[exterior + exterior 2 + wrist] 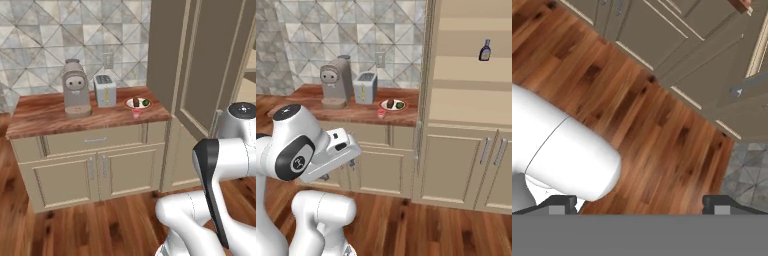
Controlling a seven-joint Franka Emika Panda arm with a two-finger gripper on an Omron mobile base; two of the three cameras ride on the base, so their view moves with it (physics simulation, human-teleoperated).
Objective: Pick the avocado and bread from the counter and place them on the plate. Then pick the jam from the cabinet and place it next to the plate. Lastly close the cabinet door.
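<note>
Beside the plate [138,103] the jam [136,113] stands; gripper [640,202], fully open and empty, should push the cabinet door [200,65] squarely shut.

One coffee machine [76,88], one toaster [105,90], one plate [131,103] carrying one bread [136,102] chunk and one avocado [146,103], one jam [136,113] jar, probably, and one dark bottle [485,50].

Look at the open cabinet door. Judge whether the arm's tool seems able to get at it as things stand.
Probably yes. The cabinet door swings out over the wooden floor with nothing standing before it, right beside the arm. The tool is open and holds nothing, though it points down at the floor and must first turn toward the door.
</note>
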